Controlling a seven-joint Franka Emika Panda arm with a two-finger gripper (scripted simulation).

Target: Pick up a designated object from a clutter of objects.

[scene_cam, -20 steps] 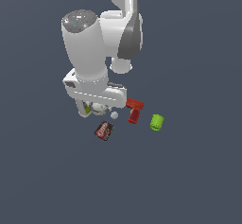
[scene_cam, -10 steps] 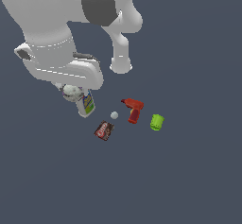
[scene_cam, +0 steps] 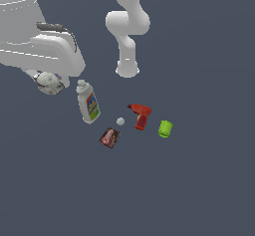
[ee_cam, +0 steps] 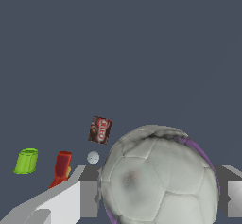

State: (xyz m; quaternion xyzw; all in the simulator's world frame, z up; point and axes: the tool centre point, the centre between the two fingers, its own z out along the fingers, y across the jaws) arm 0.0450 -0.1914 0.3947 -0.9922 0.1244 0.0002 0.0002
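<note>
The whitish-grey mottled ball (scene_cam: 50, 83) hangs under the arm's hand at the exterior view's left, well above the floor. It fills the lower middle and right of the wrist view (ee_cam: 158, 176), held between the two grey fingers (ee_cam: 88, 198). My gripper (scene_cam: 49, 80) is shut on it; its fingers are mostly hidden in the exterior view. The rest of the clutter lies on the floor: a white label-fronted bottle (scene_cam: 88, 102), a small brown box (scene_cam: 109, 137), a tiny pale sphere (scene_cam: 120, 121), a red power drill (scene_cam: 140, 115) and a lime-green cup (scene_cam: 165, 128).
The arm's white base column (scene_cam: 127, 36) stands behind the clutter. The large white arm link (scene_cam: 35, 41) fills the exterior view's upper left. In the wrist view the box (ee_cam: 99, 129), sphere (ee_cam: 93, 158), drill (ee_cam: 61, 166) and cup (ee_cam: 26, 160) show beyond the ball.
The arm has swung further to the exterior view's left and lifted away from the clutter with the ball in its grip. The bottle, partly hidden before, stands uncovered now.
</note>
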